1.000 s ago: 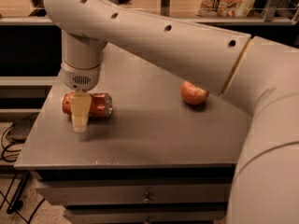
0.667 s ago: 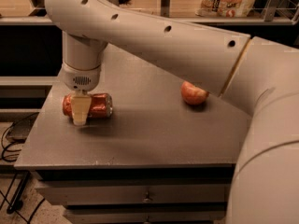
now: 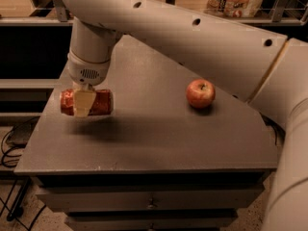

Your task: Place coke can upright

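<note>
The red coke can (image 3: pixel 98 102) lies on its side, held a little above the left part of the grey table (image 3: pixel 159 129); its shadow falls on the tabletop below. My gripper (image 3: pixel 84 102) hangs at a slant from the wrist over the can and is shut on its middle. One pale finger (image 3: pixel 83 103) covers the front of the can; the other finger is hidden behind it.
A red apple (image 3: pixel 200 93) sits on the table right of centre. My white arm runs across the top and right of the view. Drawers are under the tabletop. Cables lie on the floor at the left. A shelf with packaged goods stands behind.
The gripper has lifted the can off the tabletop, still lying sideways in its grasp. The apple has not moved.
</note>
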`<state>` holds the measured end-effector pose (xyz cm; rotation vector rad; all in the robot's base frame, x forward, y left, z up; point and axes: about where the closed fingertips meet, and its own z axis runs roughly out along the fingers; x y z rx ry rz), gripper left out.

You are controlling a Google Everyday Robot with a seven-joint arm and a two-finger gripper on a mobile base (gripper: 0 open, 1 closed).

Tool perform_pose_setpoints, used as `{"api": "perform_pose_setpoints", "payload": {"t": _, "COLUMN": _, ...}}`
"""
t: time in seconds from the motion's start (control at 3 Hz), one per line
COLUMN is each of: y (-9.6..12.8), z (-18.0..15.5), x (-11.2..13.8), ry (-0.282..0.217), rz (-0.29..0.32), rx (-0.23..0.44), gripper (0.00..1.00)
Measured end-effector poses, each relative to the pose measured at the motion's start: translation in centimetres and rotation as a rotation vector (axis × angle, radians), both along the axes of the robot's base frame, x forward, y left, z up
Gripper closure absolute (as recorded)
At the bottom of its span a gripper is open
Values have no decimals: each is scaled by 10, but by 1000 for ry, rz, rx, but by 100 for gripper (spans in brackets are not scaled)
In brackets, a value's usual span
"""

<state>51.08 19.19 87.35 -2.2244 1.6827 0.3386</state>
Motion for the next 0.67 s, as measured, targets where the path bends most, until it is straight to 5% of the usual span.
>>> {"api": "perform_pose_setpoints", "payload": {"t": 0.33, "y": -5, "z": 32, "x": -5, "ry": -57, "rz": 44, "rx": 139, "gripper": 100}}
{"api": "perform_pose_setpoints", "payload": {"t": 0.67, "y": -12, "z": 56, "x": -5, "ry": -97, "rz": 86, "rx": 320, "gripper": 100}}
